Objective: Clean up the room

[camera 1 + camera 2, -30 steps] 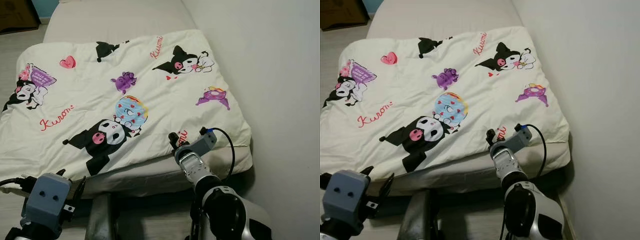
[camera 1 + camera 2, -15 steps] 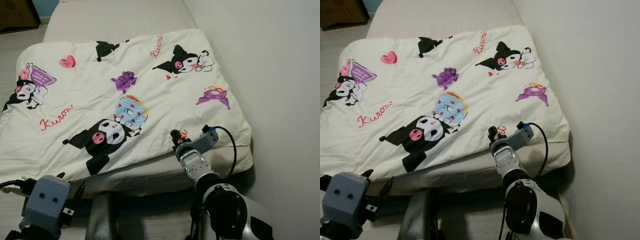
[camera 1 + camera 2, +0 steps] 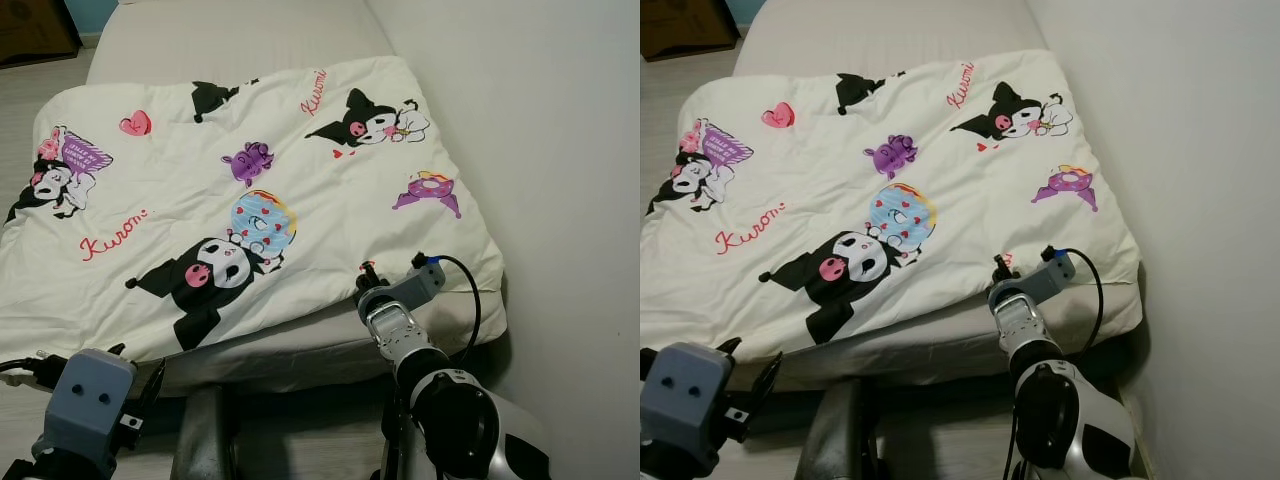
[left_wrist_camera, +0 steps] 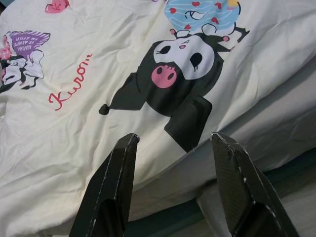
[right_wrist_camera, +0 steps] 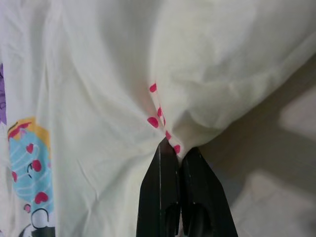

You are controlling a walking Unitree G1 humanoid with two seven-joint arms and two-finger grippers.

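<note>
A cream duvet printed with black cartoon characters, hearts and red script lies spread over the bed. My right gripper is at the duvet's near edge, right of the middle, and is shut on a pinch of the fabric with red marks. My left gripper stands open with nothing between its fingers. It hangs low at the near left, just off the bed's front edge, pointing at the black character print.
The bare mattress runs beyond the duvet to the far end. A pale wall stands close along the bed's right side. Light floor and dark furniture lie at the far left.
My right gripper has shifted a little to the right along the near edge, still pinching the duvet. My left arm has barely moved.
</note>
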